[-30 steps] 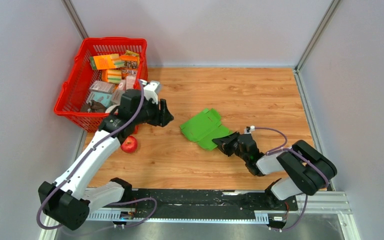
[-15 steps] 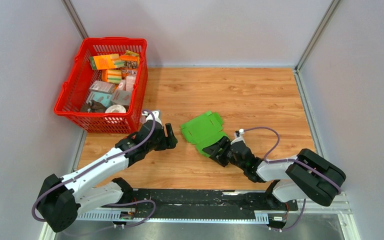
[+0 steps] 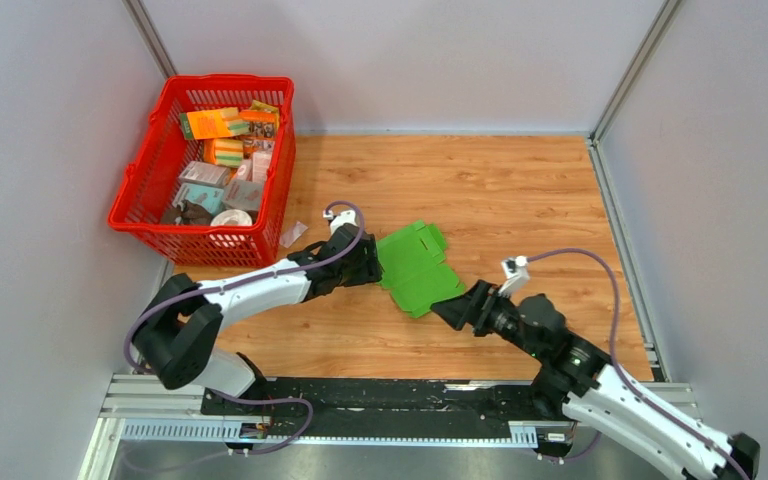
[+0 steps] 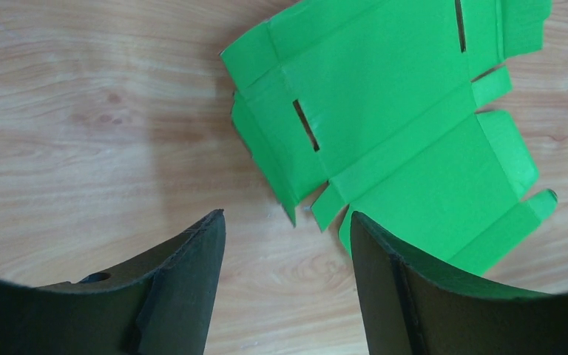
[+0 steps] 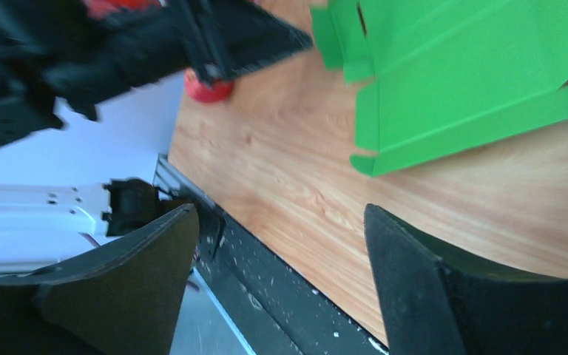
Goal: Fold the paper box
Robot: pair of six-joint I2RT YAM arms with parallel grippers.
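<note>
Both grippers are released, jaws spread and holding nothing, one on each side of a flat green card on a wooden table [image 3: 520, 190].

At far left, a red basket [image 3: 225, 80] sits in the back corner, filled with small packages too small to read. A pale scrap [image 3: 293, 235] lies just beside its near right corner.

Next, the left gripper [image 3: 368, 266] lies low across the table, its tips at the left edge of the paper box [image 3: 415, 270]. In the left wrist view, the left gripper [image 4: 287, 218] has the card's pointed near corner just ahead of the gap. One finger [image 4: 414, 296] covers the card's edge, so contact cannot be told. The paper box [image 4: 399, 111] is an unfolded die-cut sheet with slots and flaps, cut off at the top edge.

At center, the sheet lies flat on the wood.

To its right, the right gripper [image 3: 442, 306] points at the sheet's near right corner. Its arm is cut off at the bottom right corner. In the right wrist view, the right gripper [image 5: 281, 211] frames bare wood, with the paper box [image 5: 473, 81] just ahead, cropped at top and right. A small red object [image 5: 208, 89] shows, half hidden behind the blurred left arm.
</note>
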